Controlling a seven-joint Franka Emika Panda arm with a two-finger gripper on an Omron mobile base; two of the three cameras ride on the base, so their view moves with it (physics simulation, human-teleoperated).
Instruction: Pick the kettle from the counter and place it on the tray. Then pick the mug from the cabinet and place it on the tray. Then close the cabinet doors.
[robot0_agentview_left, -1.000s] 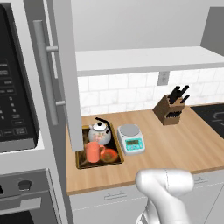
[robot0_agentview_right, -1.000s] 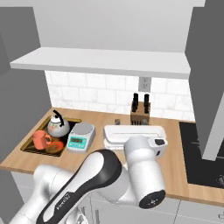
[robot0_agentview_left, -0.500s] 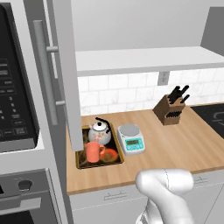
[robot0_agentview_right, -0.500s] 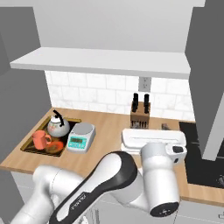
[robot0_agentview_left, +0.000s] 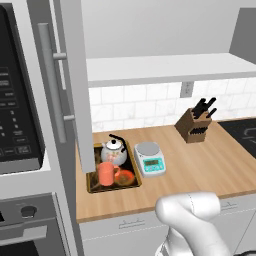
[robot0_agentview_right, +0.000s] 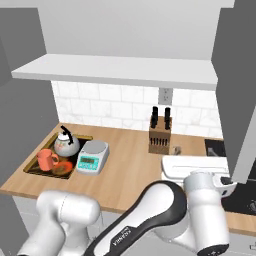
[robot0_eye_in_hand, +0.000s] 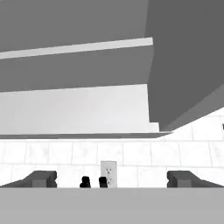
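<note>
With the kettle (robot0_agentview_left: 114, 151) and mug (robot0_agentview_left: 106, 173) already on the tray (robot0_agentview_left: 93, 186) at the counter's (robot0_agentview_left: 200, 167) left, the empty, wide-spread gripper (robot0_eye_in_hand: 112, 178) was best swung against the open right cabinet door (robot0_agentview_right: 239, 95).

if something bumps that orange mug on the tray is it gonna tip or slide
The mug stands upright, so it probably slides rather than tips. The kettle sits close behind and the tray rim likely stops it. Its smooth sides may be slippery.
</note>
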